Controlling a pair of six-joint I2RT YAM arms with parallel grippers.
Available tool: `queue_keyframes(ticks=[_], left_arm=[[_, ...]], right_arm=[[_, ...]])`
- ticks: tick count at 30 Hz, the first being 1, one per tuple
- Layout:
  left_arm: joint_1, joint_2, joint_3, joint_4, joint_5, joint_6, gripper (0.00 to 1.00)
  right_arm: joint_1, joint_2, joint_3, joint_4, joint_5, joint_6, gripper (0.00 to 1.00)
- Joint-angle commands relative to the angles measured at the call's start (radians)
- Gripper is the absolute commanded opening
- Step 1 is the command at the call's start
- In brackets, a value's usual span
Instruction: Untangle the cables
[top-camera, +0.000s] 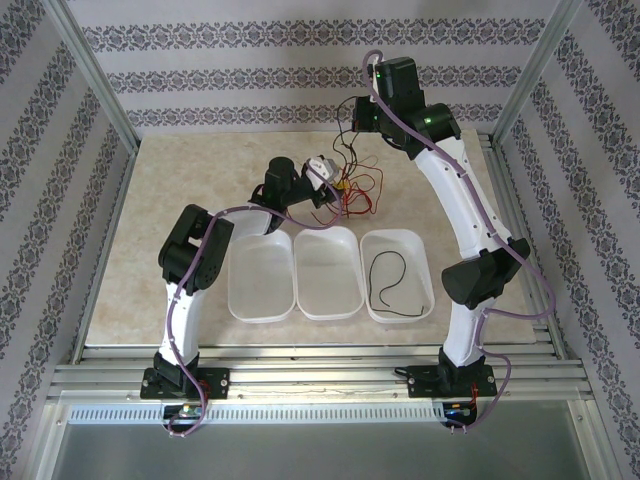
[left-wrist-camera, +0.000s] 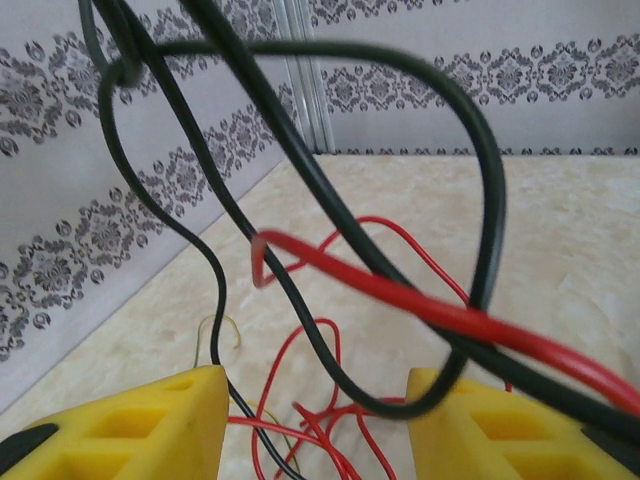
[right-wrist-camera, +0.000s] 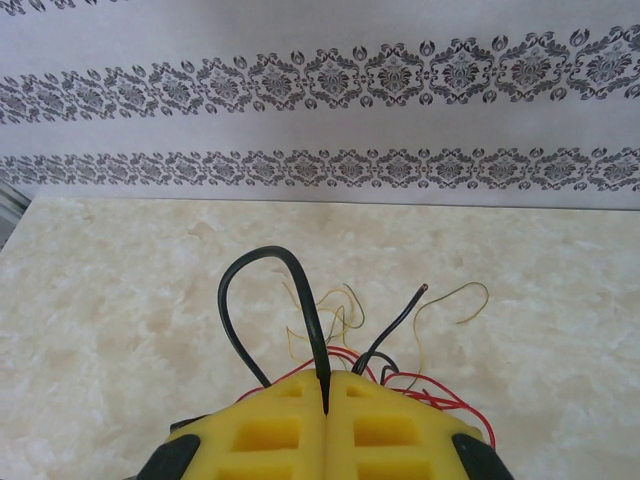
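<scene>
One cable (right-wrist-camera: 318, 350) pinched in right hand (right-wrist-camera: 327, 392), looping through left hand (left-wrist-camera: 318, 405)

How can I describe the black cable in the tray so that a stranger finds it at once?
On the table three white trays stand in a row. In the right tray lies one black cable, bent into an open loop. Unlike the tangled cables behind the trays, it lies alone, with no red or yellow strand.

Close up, cables (left-wrist-camera: 492, 210) blur — cut off at top; overhead, too small to tell apart.
</scene>
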Motion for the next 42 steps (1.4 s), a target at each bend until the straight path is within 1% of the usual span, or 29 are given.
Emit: queue_keyframes(ticks=[1, 5, 7, 11, 15, 17, 19, 20, 23, 26, 28, 34, 35, 36, 42], left_arm=[[-0.014, 0.021, 0.038, 0.078, 0.000, -0.037, 0.48], [-0.019, 0.038, 0.060, 0.077, -0.002, -0.045, 0.47], [-0.021, 0.046, 0.070, 0.077, -0.011, -0.048, 0.41], [-0.022, 0.052, 0.074, 0.105, -0.028, -0.065, 0.34], [-0.022, 0.046, 0.067, 0.122, -0.012, -0.072, 0.33], [-0.021, 0.040, 0.059, 0.120, 0.025, -0.070, 0.39], [-0.022, 0.034, 0.049, 0.119, 0.058, -0.074, 0.50], [-0.022, 0.031, 0.045, 0.119, 0.064, -0.076, 0.52], [-0.022, 0.028, 0.041, 0.116, 0.062, -0.076, 0.52], [-0.021, 0.027, 0.045, 0.107, 0.053, -0.075, 0.47], [-0.021, 0.029, 0.050, 0.105, 0.040, -0.076, 0.35], [-0.021, 0.034, 0.053, 0.077, -0.015, -0.061, 0.06], [-0.021, 0.034, 0.051, 0.067, -0.028, -0.055, 0.02], [-0.021, 0.034, 0.053, 0.051, -0.046, -0.045, 0.00], [-0.021, 0.042, 0.055, -0.072, -0.114, 0.037, 0.00]], right_arm=[[-0.011, -0.007, 0.035, 0.005, -0.018, 0.018, 0.00], [-0.011, -0.007, 0.034, 0.003, -0.021, 0.022, 0.00], [-0.011, -0.007, 0.035, 0.003, -0.020, 0.021, 0.00], [-0.009, -0.010, 0.030, 0.000, -0.018, 0.021, 0.00], [-0.011, -0.013, 0.020, 0.001, -0.013, 0.021, 0.00], [-0.011, -0.011, 0.018, 0.000, -0.012, 0.021, 0.00], [-0.010, -0.008, 0.017, 0.001, -0.013, 0.021, 0.00], [-0.011, -0.008, 0.017, 0.002, -0.015, 0.022, 0.00], [-0.011, -0.004, 0.018, 0.003, -0.018, 0.023, 0.00], [-0.010, -0.002, 0.020, 0.004, -0.023, 0.024, 0.00], [-0.010, -0.003, 0.020, 0.003, -0.023, 0.025, 0.00], [-0.011, -0.010, 0.024, 0.000, -0.020, 0.020, 0.00], [-0.011, -0.011, 0.031, -0.003, -0.018, 0.017, 0.00], [-0.011, -0.013, 0.038, -0.006, -0.016, 0.014, 0.00], [-0.013, -0.014, 0.124, -0.034, 0.002, -0.013, 0.00]])
